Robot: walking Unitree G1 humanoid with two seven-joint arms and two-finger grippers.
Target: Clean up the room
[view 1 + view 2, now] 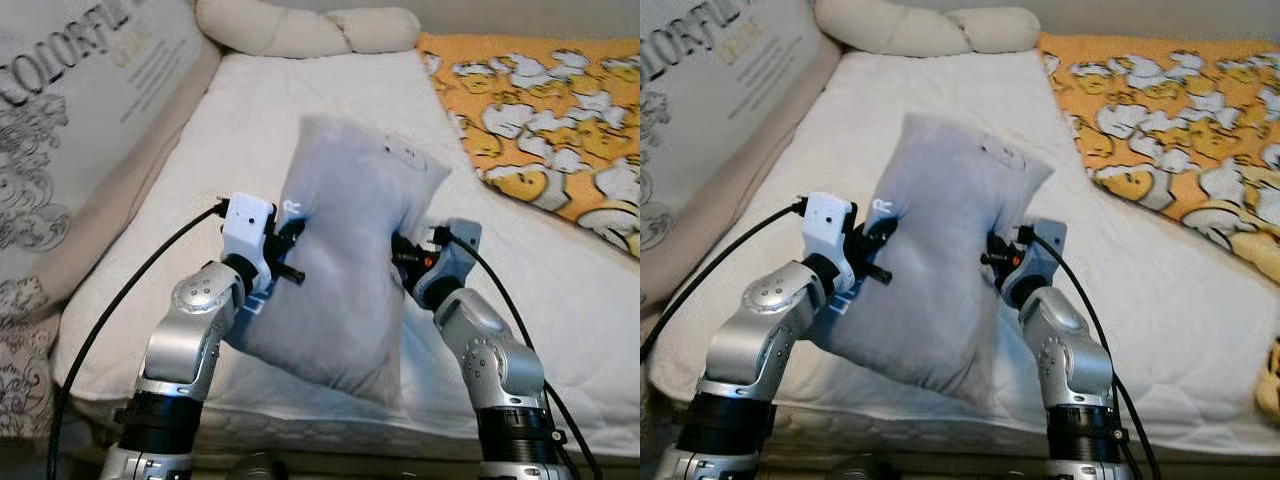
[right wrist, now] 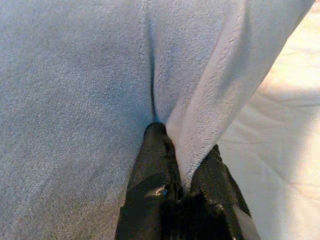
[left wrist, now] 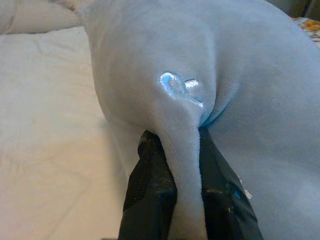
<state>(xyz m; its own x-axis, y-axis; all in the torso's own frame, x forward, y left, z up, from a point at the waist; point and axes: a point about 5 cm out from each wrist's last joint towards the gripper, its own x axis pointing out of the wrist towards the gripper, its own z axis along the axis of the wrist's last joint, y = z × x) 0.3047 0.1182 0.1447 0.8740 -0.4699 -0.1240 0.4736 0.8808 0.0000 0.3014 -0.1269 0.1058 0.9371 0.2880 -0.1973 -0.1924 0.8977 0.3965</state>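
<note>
I am holding the grey pillow [image 1: 345, 260] up over the white bed [image 1: 560, 300], my left gripper [image 3: 182, 150] and right gripper [image 2: 182, 160] each clamping only a fold of its plush. Those thin pinches could be slipping, dropping it. The orange blanket [image 1: 540, 110] and cream bolster [image 1: 310, 30] are lying ahead.

The bed [image 1: 300, 110] carries a white quilted mattress cover. An orange blanket [image 1: 540, 110] printed with white and yellow figures lies flat on it, beyond and to the right of the right jaws. A cream knotted bolster cushion [image 1: 300, 28] lies along the far edge, well beyond both sets of jaws.
</note>
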